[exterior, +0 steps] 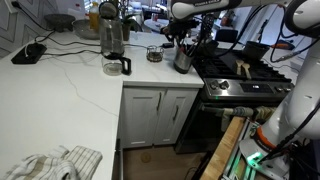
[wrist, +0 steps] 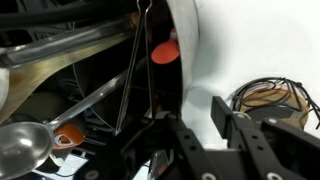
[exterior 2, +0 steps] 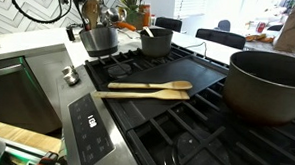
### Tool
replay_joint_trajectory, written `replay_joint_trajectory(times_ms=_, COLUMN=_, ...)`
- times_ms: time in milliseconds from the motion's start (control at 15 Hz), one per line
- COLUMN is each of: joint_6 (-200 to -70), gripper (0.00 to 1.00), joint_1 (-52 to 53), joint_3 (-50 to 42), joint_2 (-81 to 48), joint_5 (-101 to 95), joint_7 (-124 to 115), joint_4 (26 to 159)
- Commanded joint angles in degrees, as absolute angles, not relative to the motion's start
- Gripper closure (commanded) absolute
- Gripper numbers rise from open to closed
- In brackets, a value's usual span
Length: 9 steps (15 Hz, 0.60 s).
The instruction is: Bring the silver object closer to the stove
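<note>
The silver object [exterior: 183, 60] was seen on the white counter [exterior: 60, 90], just beside the stove [exterior: 245, 72], with wooden utensils [exterior 2: 91, 10] stood up in it. In the wrist view the gripper [wrist: 210, 122] was placed over its rim, both fingers above it. The rim was not clamped. Farther from the stove, a glass jar [exterior: 154, 54] and a carafe [exterior: 113, 45] were stood. Two wooden spatulas [exterior 2: 145, 88] were laid on the stove's griddle plate.
</note>
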<state>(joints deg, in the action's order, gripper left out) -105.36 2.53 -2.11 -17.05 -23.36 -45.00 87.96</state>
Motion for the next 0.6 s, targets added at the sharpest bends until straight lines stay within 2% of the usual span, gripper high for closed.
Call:
replay_joint_trajectory(times_ms=0, joint_6=-102.32, gripper=0.30, joint_1=4.09, joint_3=-2.50, joint_2=-16.08, joint_5=-22.91, joint_7=-43.51, joint_4=86.78)
replay_joint_trajectory(times_ms=267, joint_6=-104.38, gripper=0.02, joint_1=5.57, joint_3=-0.63, joint_2=-11.92, joint_5=-21.35, joint_7=-40.49, joint_4=89.17)
replay_joint_trajectory(times_ms=533, joint_6=-102.83, gripper=0.00, joint_1=6.80, joint_3=1.45, joint_2=-3.74, joint_5=-19.54, joint_7=-37.20, joint_4=93.52)
